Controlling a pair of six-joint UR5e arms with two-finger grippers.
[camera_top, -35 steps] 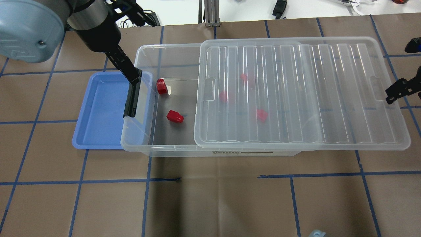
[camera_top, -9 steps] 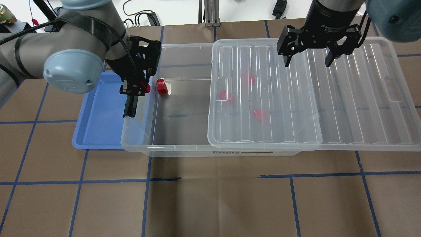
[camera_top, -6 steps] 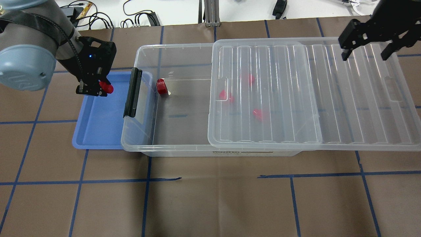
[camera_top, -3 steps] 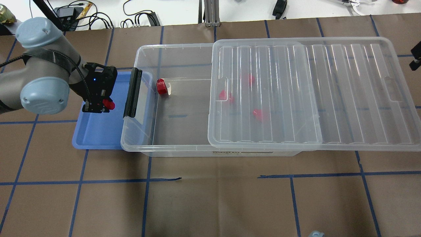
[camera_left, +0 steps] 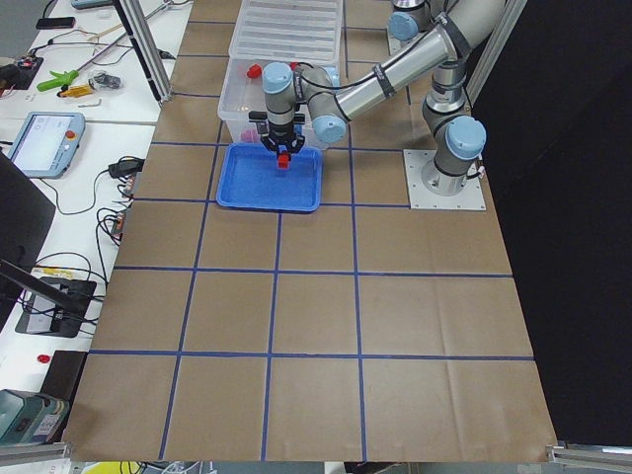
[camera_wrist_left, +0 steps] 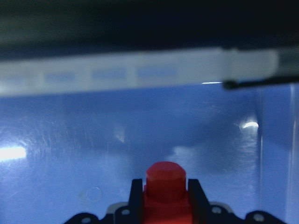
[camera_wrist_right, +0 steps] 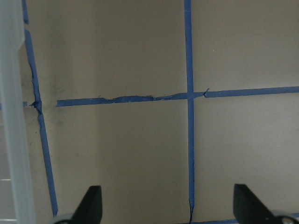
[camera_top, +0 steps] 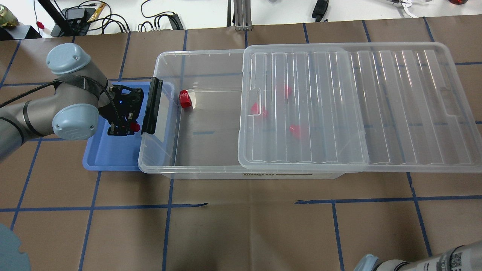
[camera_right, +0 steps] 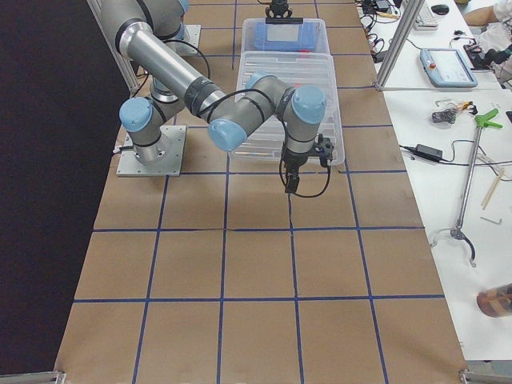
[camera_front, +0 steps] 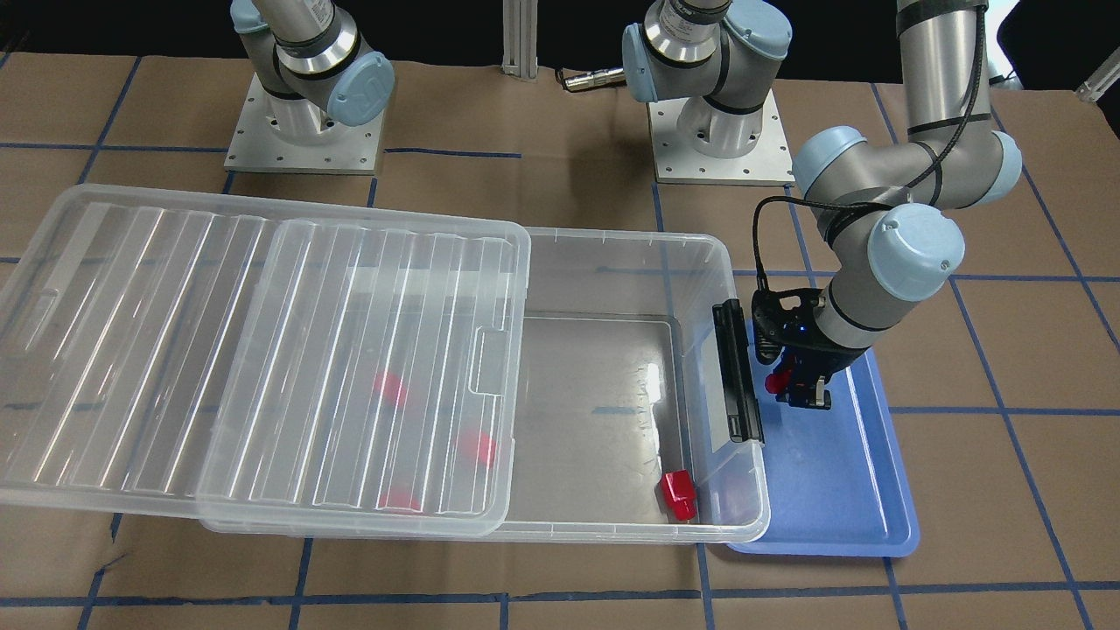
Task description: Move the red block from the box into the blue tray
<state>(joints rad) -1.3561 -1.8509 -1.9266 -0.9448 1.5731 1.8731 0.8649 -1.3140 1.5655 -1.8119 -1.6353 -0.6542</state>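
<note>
My left gripper (camera_top: 126, 131) is shut on a red block (camera_top: 135, 127) and holds it low over the blue tray (camera_top: 109, 154), close to the box's black latch (camera_top: 152, 105). In the left wrist view the block (camera_wrist_left: 165, 186) sits between the fingers above the tray floor (camera_wrist_left: 84, 140). The front view shows the same block (camera_front: 775, 382) over the tray (camera_front: 840, 490). The clear box (camera_top: 158, 167) has its lid (camera_top: 357, 105) slid to the right. My right gripper (camera_wrist_right: 168, 210) is open and empty over bare table.
Another red block (camera_top: 184, 99) lies in the open part of the box, near its far left corner. Three more red blocks (camera_top: 258, 109) show blurred under the lid. The lid overhangs the box's right end. Blue tape lines cross the brown table.
My left gripper carried the red block from the box's left end out over the tray and down towards its near side. My right arm left the lid and swung away to the right.
</note>
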